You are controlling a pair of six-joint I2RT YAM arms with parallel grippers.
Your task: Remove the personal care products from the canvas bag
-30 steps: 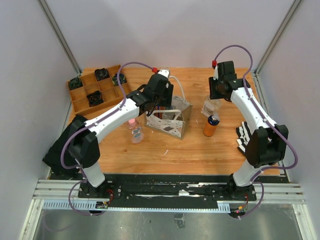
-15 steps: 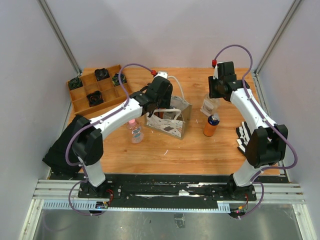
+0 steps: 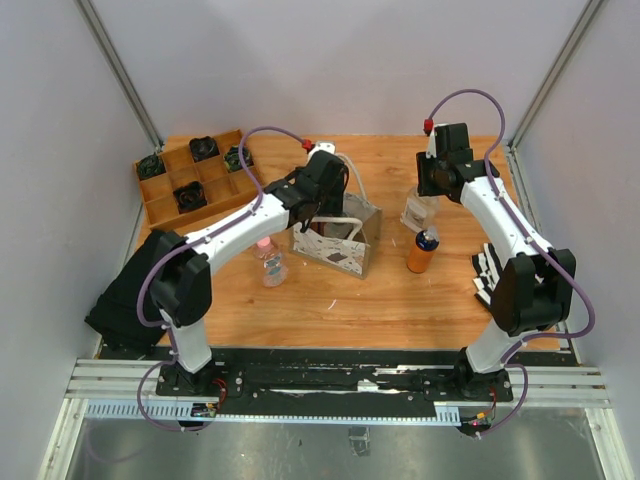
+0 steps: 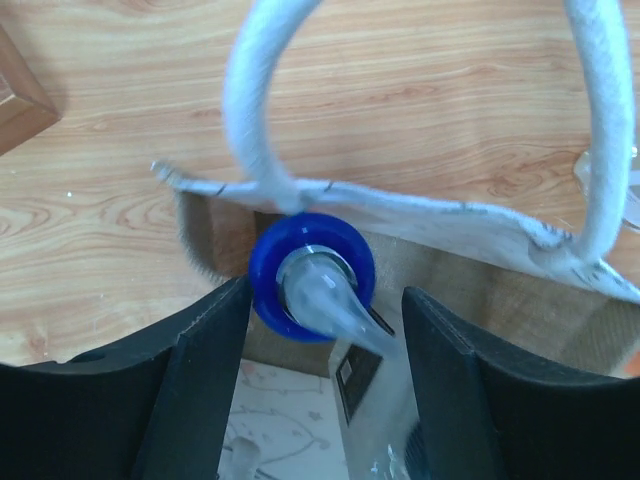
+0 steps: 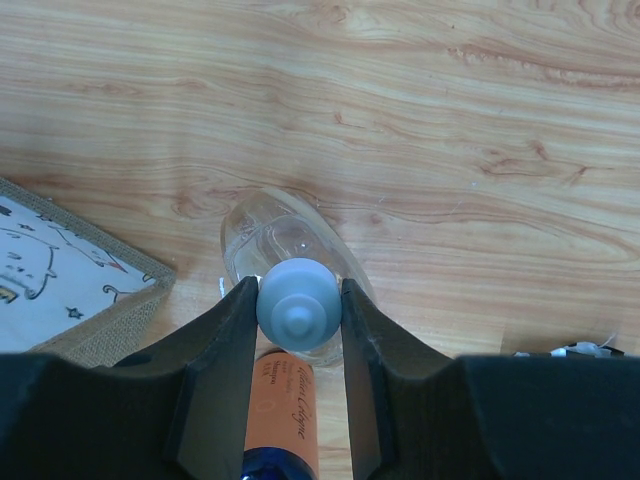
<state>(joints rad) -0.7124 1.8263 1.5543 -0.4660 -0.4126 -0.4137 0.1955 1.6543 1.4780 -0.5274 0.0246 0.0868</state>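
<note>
The canvas bag (image 3: pixel 345 250) stands mid-table with its white rope handles (image 4: pixel 255 120) up. My left gripper (image 3: pixel 318 208) hangs over its left end, open, the jaws either side of a blue-capped bottle (image 4: pixel 312 275) that stands inside the bag (image 4: pixel 450 215); the left finger is beside the cap, the right one apart. My right gripper (image 3: pixel 428 198) is shut on the white cap (image 5: pixel 298 305) of the pale bottle (image 3: pixel 420 212), which stands upright on the table. An orange bottle with a blue cap (image 3: pixel 423 250) stands just in front of it. A clear pink-capped bottle (image 3: pixel 268 260) stands left of the bag.
A wooden compartment tray (image 3: pixel 165 195) with small dark rolled-up cloths sits at the back left. A black-and-white striped cloth (image 3: pixel 488 270) lies at the right edge by the right arm. The bag's corner (image 5: pixel 60 260) lies left of the pale bottle.
My left gripper has shifted slightly back and right over the bag's left end. The right gripper with the pale bottle has barely moved.
</note>
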